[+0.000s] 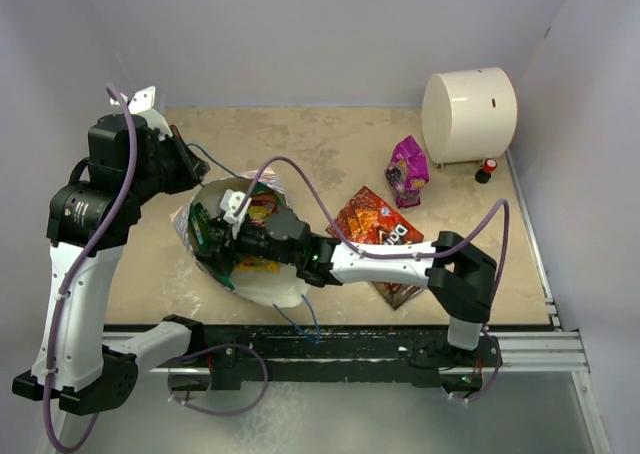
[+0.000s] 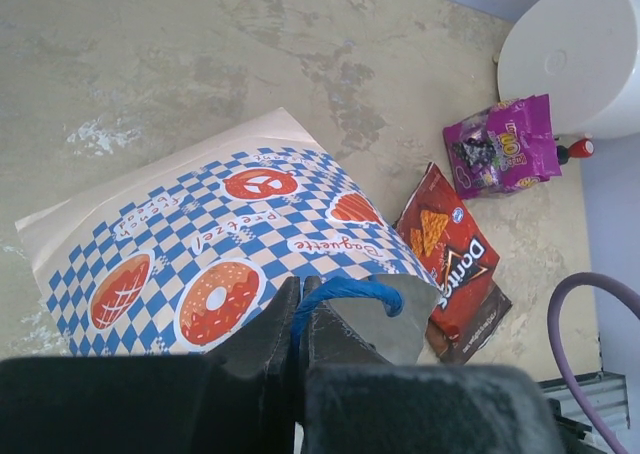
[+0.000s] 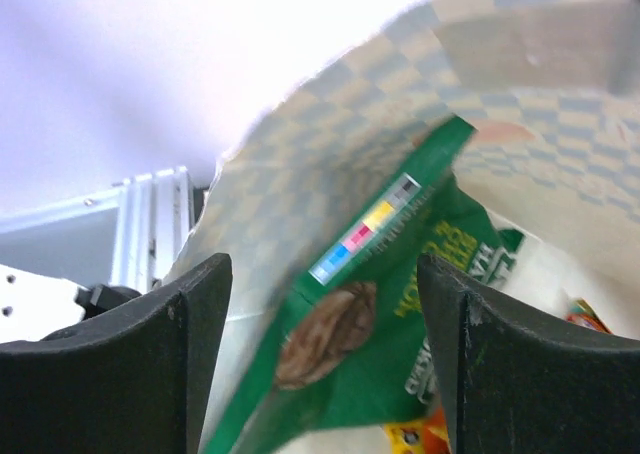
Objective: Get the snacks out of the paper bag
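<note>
Left gripper (image 2: 300, 319): jaws clenched tight on the blue cord handle (image 2: 352, 292) of the paper bag (image 2: 200, 264), which sits on the surface (image 1: 330, 154) near the left arm. The right gripper (image 3: 325, 309) is reaching into the bag's open mouth, jaws released and spread wide, with a green packet (image 3: 400, 264) lying between them; contact I can't make out. 2 snacks lie outside, right of the bag: the red-orange chip bag (image 1: 378, 236) and the magenta pouch (image 1: 408, 170), the pouch near the cream cylinder (image 1: 468, 116).
</note>
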